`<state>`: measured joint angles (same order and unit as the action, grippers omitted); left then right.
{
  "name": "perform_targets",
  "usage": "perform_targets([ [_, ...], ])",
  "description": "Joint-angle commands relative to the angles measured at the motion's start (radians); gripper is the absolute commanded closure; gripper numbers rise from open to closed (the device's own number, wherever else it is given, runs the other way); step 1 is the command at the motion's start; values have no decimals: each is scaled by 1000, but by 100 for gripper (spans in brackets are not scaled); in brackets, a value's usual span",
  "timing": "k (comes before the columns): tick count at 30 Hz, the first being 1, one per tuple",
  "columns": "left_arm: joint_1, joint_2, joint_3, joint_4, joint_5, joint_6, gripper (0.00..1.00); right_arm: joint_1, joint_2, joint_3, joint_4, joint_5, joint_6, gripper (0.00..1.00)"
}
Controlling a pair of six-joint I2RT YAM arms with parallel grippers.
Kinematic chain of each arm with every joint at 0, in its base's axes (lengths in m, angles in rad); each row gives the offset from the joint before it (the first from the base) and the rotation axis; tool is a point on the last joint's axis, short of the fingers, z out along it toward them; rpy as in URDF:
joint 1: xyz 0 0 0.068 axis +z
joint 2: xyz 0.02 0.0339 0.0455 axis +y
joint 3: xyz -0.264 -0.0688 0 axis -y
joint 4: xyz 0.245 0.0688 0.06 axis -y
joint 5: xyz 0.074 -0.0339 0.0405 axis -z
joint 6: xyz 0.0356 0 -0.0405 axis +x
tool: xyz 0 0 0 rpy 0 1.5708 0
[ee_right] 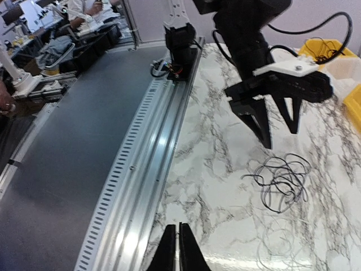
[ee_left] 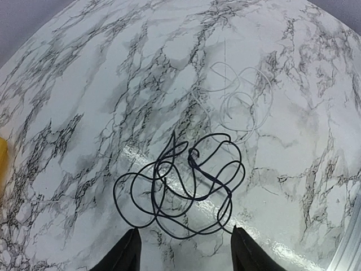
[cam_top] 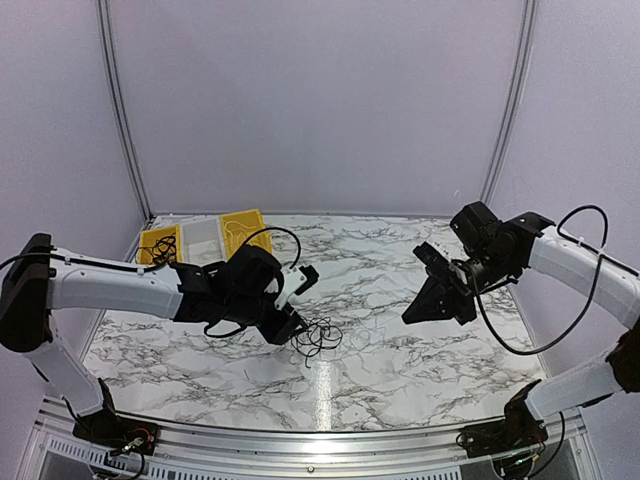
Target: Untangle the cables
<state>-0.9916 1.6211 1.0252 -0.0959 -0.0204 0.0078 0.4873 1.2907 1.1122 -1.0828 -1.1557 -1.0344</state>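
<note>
The cables lie on the marble table. A black cable [cam_top: 318,338] [ee_left: 180,192] [ee_right: 282,180] forms a tangle of loose loops. A thin white cable [ee_left: 240,101] lies coiled just to its right, by its right edge. My left gripper [cam_top: 296,332] [ee_left: 185,237] [ee_right: 279,132] hangs open above the left side of the black tangle, with its fingers [ee_left: 131,248] either side of the outer loops and nothing held. My right gripper [cam_top: 410,316] [ee_right: 179,228] is raised over the right half of the table, away from the cables, shut with nothing between its fingers.
Yellow and white bins [cam_top: 205,238] [ee_right: 324,48] stand at the back left corner, both yellow ones holding more cable. A metal rail [cam_top: 320,440] [ee_right: 152,169] runs along the table's near edge. Grey walls close in the back and sides.
</note>
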Motion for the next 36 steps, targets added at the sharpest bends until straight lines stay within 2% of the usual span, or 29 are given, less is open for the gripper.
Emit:
perform_targets([
  [1, -46, 36, -10, 109, -15, -2, 40, 9, -82, -83, 275, 211, 230, 84],
  [3, -57, 59, -6, 135, -26, -35, 39, 10, -132, -147, 381, 295, 247, 74],
  [5, -67, 77, -2, 153, -39, -39, 38, 10, -197, -217, 475, 377, 257, 72],
  [8, -73, 90, -8, 184, -63, -52, 38, 10, -291, -317, 591, 498, 258, 60],
  [12, -73, 108, -4, 192, -121, -48, 34, 10, -309, -393, 658, 574, 272, 56],
  [15, -71, 151, 30, 163, -163, -28, 37, 8, -306, -450, 716, 614, 287, 52],
  [19, -66, 219, 100, 126, -130, -18, 40, 7, -288, -454, 724, 623, 298, 51],
  [24, -59, 296, 224, 53, -125, -79, 41, 8, -273, -457, 753, 642, 321, 49],
  [29, -39, 349, 321, 52, -97, -138, 40, 11, -132, -405, 770, 686, 354, 52],
  [33, 8, 444, 453, -24, -1, -207, 44, 40, -11, -331, 718, 719, 376, 58],
  [36, 33, 480, 496, -45, 135, -263, 44, 46, -17, -353, 730, 733, 371, 58],
])
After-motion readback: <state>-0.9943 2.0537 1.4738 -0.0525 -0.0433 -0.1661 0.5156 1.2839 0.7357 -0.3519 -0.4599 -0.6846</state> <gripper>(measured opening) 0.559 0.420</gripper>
